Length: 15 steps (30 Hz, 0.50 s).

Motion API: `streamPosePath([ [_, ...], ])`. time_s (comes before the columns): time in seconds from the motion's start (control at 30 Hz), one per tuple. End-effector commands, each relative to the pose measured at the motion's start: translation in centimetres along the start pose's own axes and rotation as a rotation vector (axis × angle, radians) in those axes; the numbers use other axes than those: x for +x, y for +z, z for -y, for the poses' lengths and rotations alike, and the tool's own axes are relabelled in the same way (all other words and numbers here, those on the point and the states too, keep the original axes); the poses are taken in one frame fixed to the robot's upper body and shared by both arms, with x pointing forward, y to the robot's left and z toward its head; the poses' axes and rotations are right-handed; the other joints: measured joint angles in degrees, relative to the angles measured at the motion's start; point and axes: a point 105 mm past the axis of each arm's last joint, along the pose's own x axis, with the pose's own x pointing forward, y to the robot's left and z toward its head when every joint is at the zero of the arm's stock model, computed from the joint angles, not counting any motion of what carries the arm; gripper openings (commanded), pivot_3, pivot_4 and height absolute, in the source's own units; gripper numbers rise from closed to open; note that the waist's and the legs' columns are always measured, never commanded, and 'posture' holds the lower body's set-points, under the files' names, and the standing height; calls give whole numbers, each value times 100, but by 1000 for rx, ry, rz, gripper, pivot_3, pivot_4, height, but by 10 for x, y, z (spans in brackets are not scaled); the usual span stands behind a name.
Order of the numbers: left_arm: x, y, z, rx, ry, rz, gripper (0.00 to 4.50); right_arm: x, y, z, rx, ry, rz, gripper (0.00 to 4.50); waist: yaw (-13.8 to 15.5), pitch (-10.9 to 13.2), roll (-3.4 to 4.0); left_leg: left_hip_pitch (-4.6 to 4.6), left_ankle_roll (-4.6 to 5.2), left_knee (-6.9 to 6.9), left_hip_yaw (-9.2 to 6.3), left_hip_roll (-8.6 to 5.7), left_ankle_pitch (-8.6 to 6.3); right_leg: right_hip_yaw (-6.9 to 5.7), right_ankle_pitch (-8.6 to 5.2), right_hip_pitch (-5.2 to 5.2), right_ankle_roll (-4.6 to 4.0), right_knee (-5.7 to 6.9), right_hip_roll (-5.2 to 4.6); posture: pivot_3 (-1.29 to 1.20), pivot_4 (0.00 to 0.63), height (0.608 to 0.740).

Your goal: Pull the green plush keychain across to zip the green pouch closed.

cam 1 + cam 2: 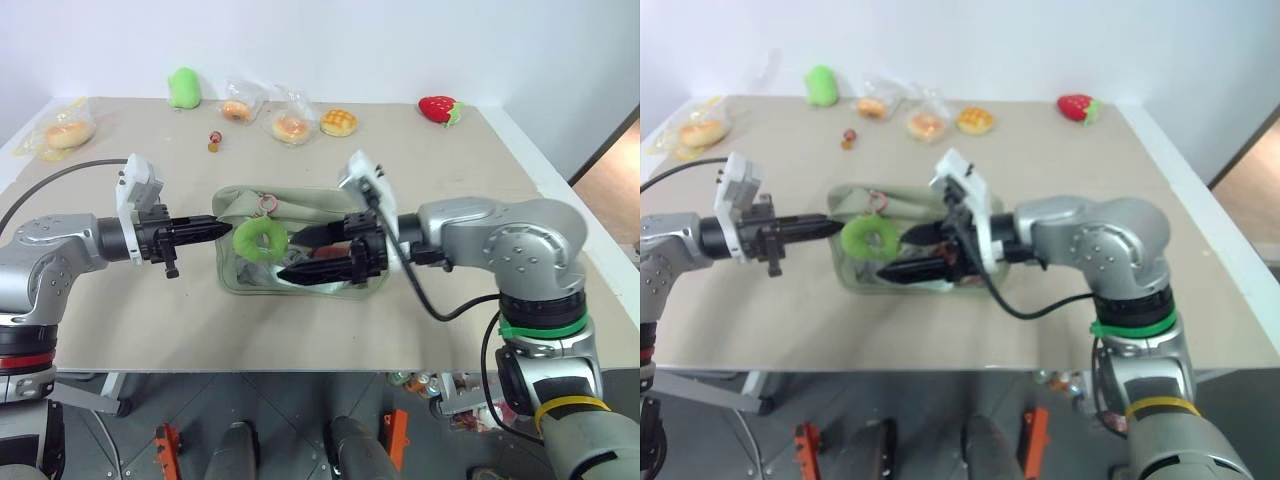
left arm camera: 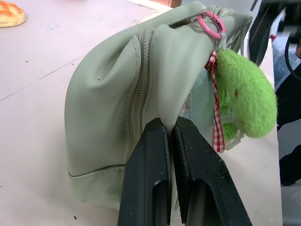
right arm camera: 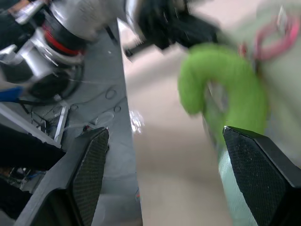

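At the middle of the beige table (image 1: 150,320), your left gripper (image 1: 222,228) is pinching the end fabric of the pale sage-green zipper pouch (image 1: 250,285), jaws nearly together. Your right gripper (image 1: 292,254) is spreading its fingers wide beside the lime-green fuzzy plush ring keychain (image 1: 259,240), not touching it.

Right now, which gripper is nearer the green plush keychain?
Right. The right gripper stands open just beside the green plush keychain, not yet around it. The left gripper is shut on the green pouch fabric at the end away from the right arm.
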Motion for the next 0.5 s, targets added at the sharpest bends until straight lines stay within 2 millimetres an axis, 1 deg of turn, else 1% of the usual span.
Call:
streamPosePath([
  [0.03, 1, 9, 7, 46, -22, 25, 0, 1, 1, 3, -53, -57, -13, 4007, 0, 0, 0, 0, 0, 0, 0, 0, 0, 0, -1, 0, 1, 0, 0, 0, 150, 740],
  [0.1, 0, 9, 8, 45, -20, 26, 0, 3, -1, 11, -68, -105, -24, 4007, 0, 0, 0, 0, 0, -2, 0, 0, 0, -1, -1, 0, 2, -1, 0, 0, 150, 740],
  [0.2, 0, 9, 9, 46, -22, 25, 0, 1, 2, 21, -124, -171, -28, 4007, 0, 0, 0, 0, 0, -2, -1, 0, 0, -2, -1, -1, 1, -2, 0, 0, 150, 740],
  [0.4, 2, 8, 7, 48, -19, 20, 0, -3, 13, 33, -196, -235, -16, 4007, -4, 0, 0, 0, 0, -2, 0, 0, 0, -1, -1, -1, 0, -3, 0, 0, 150, 740],
  [0.5, 2, 8, 7, 49, -19, 16, 0, -2, 20, 37, -208, -262, -2, 4007, -9, 0, 0, 0, 0, -2, 0, 0, 0, -1, -1, -1, 0, -3, 1, 0, 150, 740],
])
